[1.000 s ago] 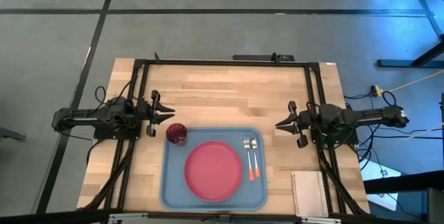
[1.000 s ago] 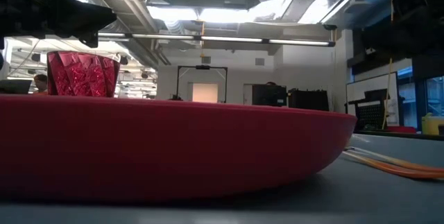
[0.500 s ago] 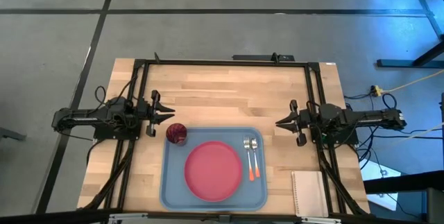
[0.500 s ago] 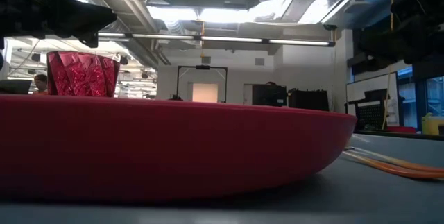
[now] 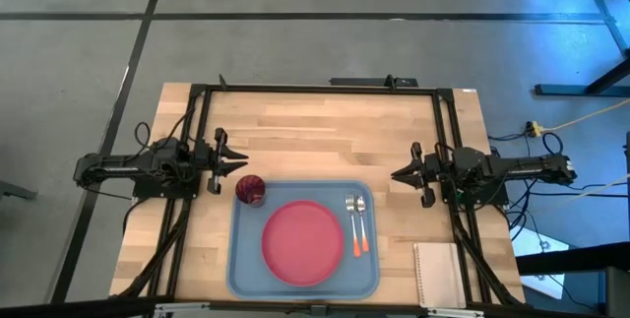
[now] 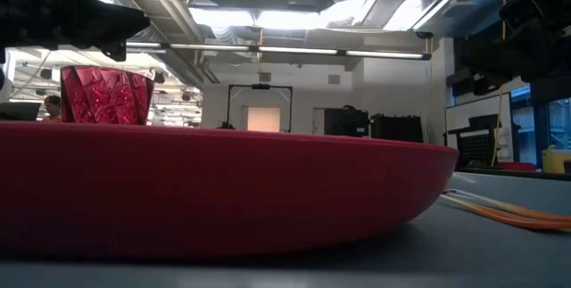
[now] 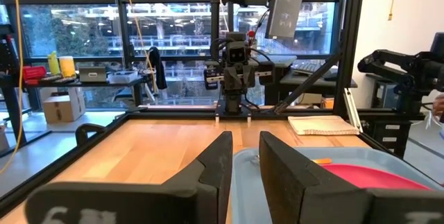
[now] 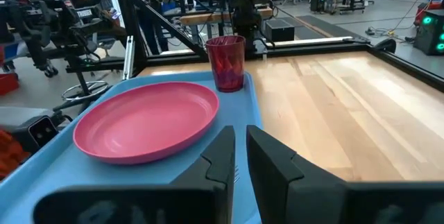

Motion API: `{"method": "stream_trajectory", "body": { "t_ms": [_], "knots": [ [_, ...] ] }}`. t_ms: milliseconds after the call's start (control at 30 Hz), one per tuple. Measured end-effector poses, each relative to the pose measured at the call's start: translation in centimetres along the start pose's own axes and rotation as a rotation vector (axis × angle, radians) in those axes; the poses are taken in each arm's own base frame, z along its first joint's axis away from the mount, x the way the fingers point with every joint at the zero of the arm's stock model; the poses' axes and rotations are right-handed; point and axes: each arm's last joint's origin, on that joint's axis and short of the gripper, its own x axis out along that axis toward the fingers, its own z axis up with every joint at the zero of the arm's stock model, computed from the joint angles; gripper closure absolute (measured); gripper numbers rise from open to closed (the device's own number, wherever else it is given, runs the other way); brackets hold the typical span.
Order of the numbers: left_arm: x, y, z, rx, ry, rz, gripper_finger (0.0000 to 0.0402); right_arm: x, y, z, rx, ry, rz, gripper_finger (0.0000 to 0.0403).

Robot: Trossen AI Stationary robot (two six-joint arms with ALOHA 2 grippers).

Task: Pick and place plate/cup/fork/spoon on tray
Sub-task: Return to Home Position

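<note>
The light blue tray [image 5: 241, 259] lies at the table's near middle. On it rests the pink-red plate [image 5: 302, 243], which also shows in the right wrist view [image 8: 149, 120]. The dark red cup [image 5: 250, 190] stands upright in the tray's far left corner [image 8: 226, 61]. The fork [image 5: 350, 222] and spoon [image 5: 361, 222] lie side by side on the tray right of the plate, orange handles toward the near edge. My left gripper [image 5: 243, 161] hovers just left of the cup, slightly open and empty. My right gripper [image 5: 394, 174] is slightly open and empty, right of the tray.
A white notepad [image 5: 436, 274] lies at the table's near right corner. A black frame [image 5: 315, 88] runs around the table's edges. Bare wood [image 5: 325, 141] lies between the tray and the far edge.
My right arm has shifted a little at the table's right edge; its gripper stays about where it was. The things on the tray have kept still.
</note>
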Motion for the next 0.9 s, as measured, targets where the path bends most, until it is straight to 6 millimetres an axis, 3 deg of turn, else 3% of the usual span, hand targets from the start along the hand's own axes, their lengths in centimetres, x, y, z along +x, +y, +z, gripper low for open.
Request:
{"method": "stream_trajectory", "body": {
  "t_ms": [233,433,900],
  "knots": [
    [0.0,0.0,-0.1,0.000,0.007,0.002,0.0335,0.0,0.0,0.0,-0.001,0.000,0.000,0.0359],
    [-0.1,0.0,-1.4,-0.006,0.150,0.011,0.0335,0.0,0.0,0.0,-0.001,0.000,0.000,0.0359],
    [-0.1,0.2,-1.4,-0.001,0.148,0.068,0.0335,0.0,0.0,0.0,-0.024,-0.001,-0.002,0.0359]
  ]
}}
